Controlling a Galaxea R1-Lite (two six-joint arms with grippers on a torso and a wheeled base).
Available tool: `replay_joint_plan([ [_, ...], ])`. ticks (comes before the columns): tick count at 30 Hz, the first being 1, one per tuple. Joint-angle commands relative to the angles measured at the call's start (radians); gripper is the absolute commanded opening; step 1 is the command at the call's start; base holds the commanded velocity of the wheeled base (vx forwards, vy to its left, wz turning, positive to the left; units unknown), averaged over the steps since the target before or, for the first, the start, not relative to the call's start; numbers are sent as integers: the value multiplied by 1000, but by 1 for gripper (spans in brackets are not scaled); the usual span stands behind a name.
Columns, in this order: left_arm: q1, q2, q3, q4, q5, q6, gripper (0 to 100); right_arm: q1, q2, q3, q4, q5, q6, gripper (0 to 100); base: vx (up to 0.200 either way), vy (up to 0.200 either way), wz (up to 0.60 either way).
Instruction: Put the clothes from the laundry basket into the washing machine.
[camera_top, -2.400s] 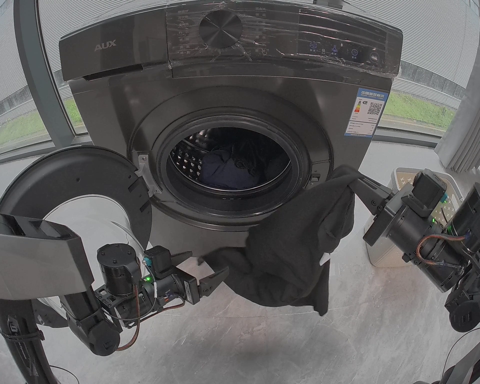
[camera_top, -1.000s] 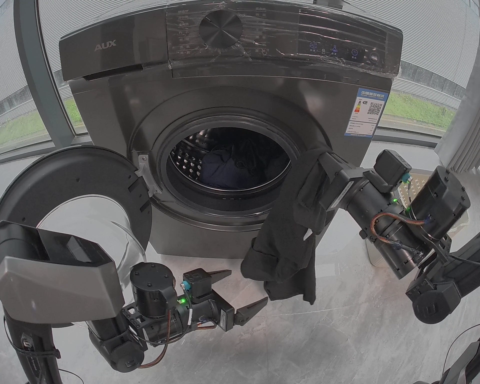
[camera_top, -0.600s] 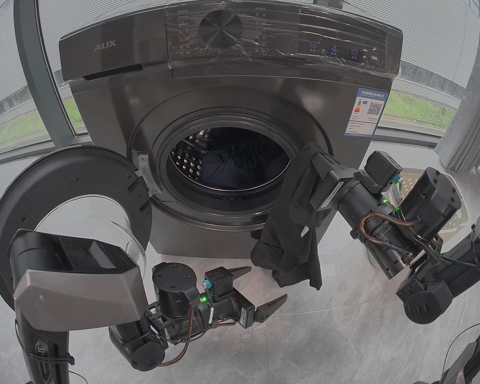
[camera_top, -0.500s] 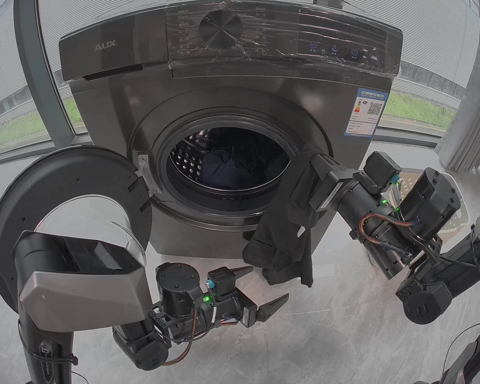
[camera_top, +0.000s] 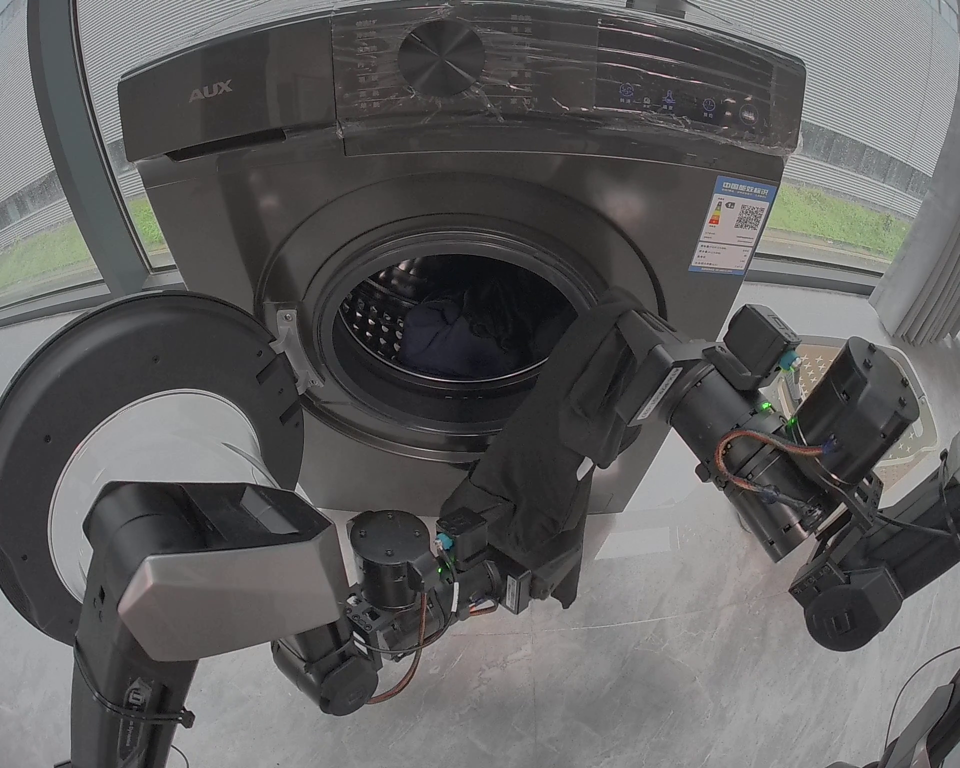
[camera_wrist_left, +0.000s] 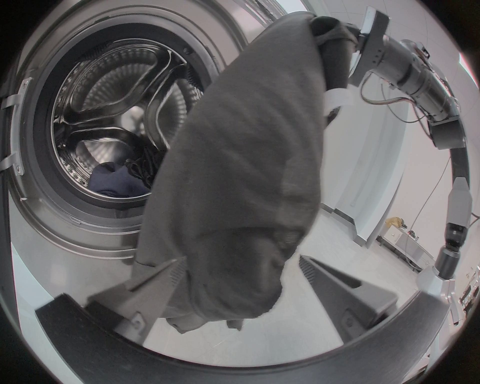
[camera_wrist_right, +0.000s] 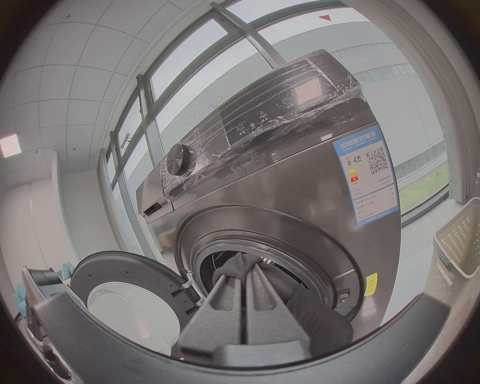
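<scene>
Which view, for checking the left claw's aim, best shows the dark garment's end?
Left wrist view: the garment hangs inside the open left claw. Head view shows it drooping from the right claw; right wrist view, just the pinched bit.

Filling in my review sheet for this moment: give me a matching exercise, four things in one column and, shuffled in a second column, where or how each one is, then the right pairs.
Things:
1. washer door
2. right gripper
3. left gripper
4. laundry basket

States:
A. open, fingers either side of the dark garment's hanging end
B. beside the washing machine, on the robot's right
C. swung open to the robot's left
D. shut on the dark garment's upper end

Pairs: 1-C; 2-D; 3-A; 4-B
</scene>
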Motion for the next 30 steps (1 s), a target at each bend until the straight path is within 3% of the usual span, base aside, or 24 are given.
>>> replay_joint_plan([
  [1, 15, 50, -52, -3, 22, -4, 0, 8, 0, 2, -1, 0, 0, 0, 0, 0, 0],
  [15, 18, 35, -47, -6, 25, -1, 0, 2, 0, 8, -1, 0, 0, 0, 0, 0, 0],
  [23, 38, -143, 43, -4, 25, -6, 0, -5, 0, 11, 1, 0, 0, 0, 0, 0, 0],
  [30, 98, -341, 178, -4, 24, -21, 0, -8, -1, 14, 1, 0, 0, 0, 0, 0, 0],
])
